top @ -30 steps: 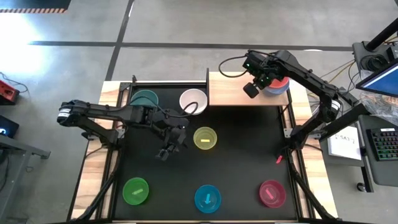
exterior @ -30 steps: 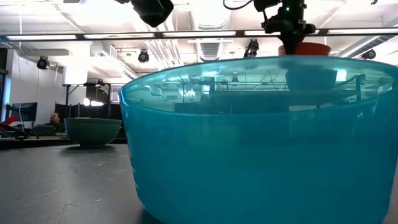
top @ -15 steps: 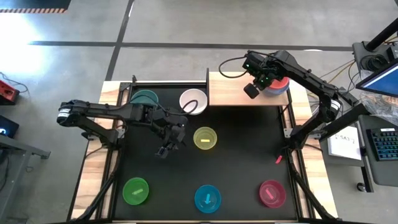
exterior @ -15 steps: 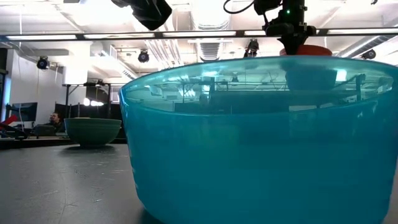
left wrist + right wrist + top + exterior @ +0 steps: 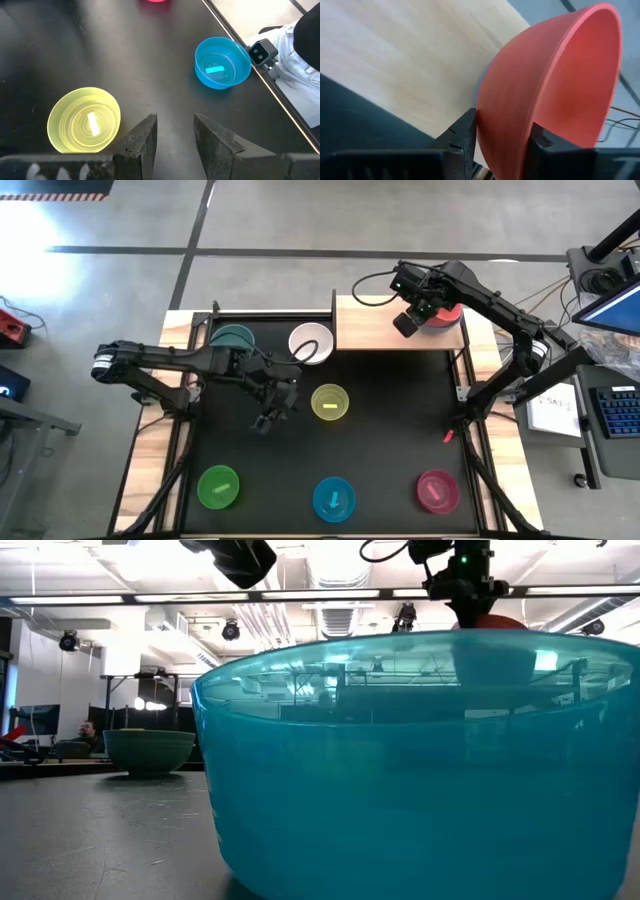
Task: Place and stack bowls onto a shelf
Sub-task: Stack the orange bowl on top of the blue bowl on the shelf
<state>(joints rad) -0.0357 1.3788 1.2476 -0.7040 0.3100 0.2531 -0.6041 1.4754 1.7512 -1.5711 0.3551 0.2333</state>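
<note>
**Red bowl clamped at the shelf; six bowls on the black worktop**

No brand or readable writing shows on any bowl; the yellow, green, cyan and magenta bowls each carry a small plain tag inside, its text too small to tell.

At the far left corner of the worktop (image 5: 400,440) sits the teal bowl (image 5: 232,338), close to the worktop's back edge; just beside it stands the white bowl (image 5: 310,342), near the left end of the shelf (image 5: 370,325); the left arm reaches in from the left side, and the left claw (image 5: 268,417) hangs over bare black surface between the teal bowl and the yellow bowl (image 5: 331,402); its fingers (image 5: 141,145) stand narrowly apart and hold nothing; the wrist view shows open worktop between them and the yellow bowl.

Along the near edge sit the green bowl (image 5: 219,486), the cyan bowl (image 5: 334,498) and the magenta bowl (image 5: 437,490), well apart from one another, with clear black surface between this row and the yellow bowl; the cyan bowl fills the low view, close to the worktop's edge.

The shelf stands at the back right; most of its pale wood plank is bare; the right claw (image 5: 408,322) is over its right part, clamped on the rim of the red bowl (image 5: 555,100), one finger inside and one outside the wall; the bowl is tilted, near the shelf's right end; I cannot tell whether another bowl lies under it.
</note>
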